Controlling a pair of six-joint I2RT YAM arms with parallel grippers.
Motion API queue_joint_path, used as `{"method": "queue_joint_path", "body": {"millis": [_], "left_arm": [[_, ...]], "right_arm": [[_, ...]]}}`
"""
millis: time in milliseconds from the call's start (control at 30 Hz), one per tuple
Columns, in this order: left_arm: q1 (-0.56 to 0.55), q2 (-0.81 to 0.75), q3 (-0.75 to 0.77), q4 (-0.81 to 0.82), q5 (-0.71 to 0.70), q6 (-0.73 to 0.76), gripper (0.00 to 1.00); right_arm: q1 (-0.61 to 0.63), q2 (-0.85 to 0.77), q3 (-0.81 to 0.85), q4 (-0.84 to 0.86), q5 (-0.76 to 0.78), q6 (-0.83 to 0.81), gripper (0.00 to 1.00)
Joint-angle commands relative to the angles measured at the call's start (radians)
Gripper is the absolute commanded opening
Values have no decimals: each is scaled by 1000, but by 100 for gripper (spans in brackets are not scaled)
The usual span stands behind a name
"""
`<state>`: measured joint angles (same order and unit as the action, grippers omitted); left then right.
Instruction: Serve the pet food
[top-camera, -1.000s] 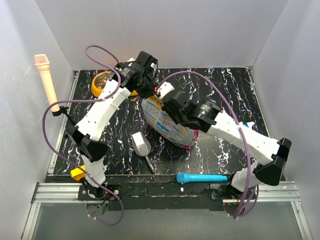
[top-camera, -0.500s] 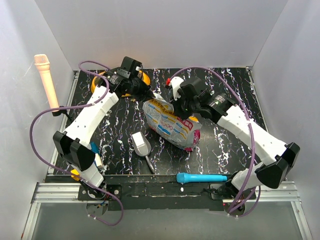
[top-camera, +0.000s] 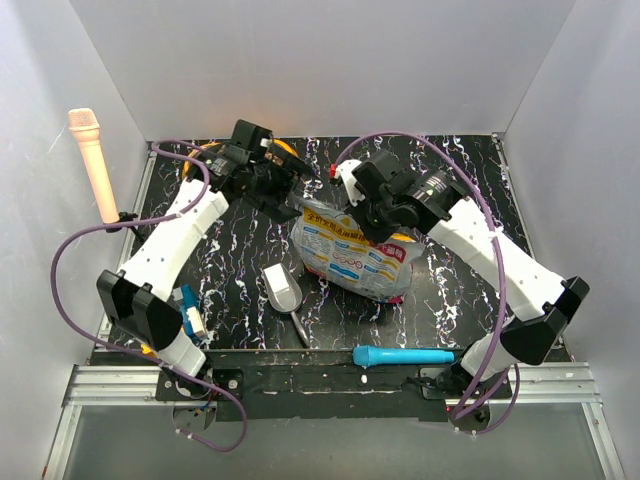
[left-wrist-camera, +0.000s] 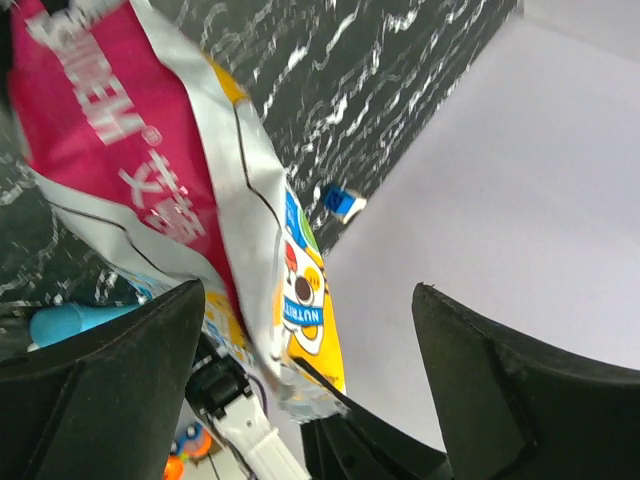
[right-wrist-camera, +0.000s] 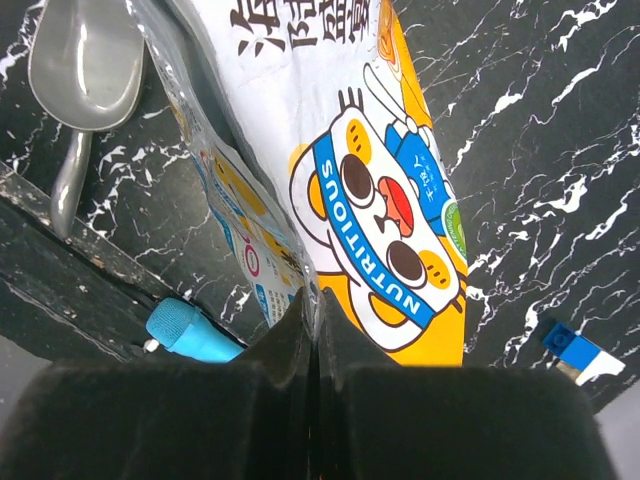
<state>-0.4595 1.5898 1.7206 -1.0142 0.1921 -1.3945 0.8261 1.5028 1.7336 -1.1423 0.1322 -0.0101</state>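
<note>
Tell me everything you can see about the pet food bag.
The bag is a glossy silvery foil pouch printed with a cartoon face, a blue band, yellow and a magenta patch. It is mid-table, crinkled, right of the scoop. The right gripper pinches its edge; the left gripper stands open beside it.

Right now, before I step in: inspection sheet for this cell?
Surface: black white-veined table top, no damage seen.
Job's things: silvery printed pet-food pouch held by its top edge; kibble not seen; grey metal scoop lies empty; orange bowl mostly hidden behind left arm.
Clutter: light-blue cylinder at near edge; small blue block; peach microphone-shaped prop by left wall.
Grippers: left gripper open, facing pouch; right gripper shut on pouch.
Cables: purple cables loop freely, no snag seen.
Surroundings: plain pale walls; nothing else seen.
</note>
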Motion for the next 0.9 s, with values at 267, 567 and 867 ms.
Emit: {"method": "queue_joint_path", "body": {"millis": [267,567,867], "left_arm": [[-116,1,5,-35,213,-320,76],[-179,70,-38,68,195,-382,59],[-105,4,-124,129,93,-279,0]], "right_arm": [[97,23,178,56,256,-25,1],[151,22,185,102,306,-62,1],[176,-105,-37,70,391,-137,1]]}}
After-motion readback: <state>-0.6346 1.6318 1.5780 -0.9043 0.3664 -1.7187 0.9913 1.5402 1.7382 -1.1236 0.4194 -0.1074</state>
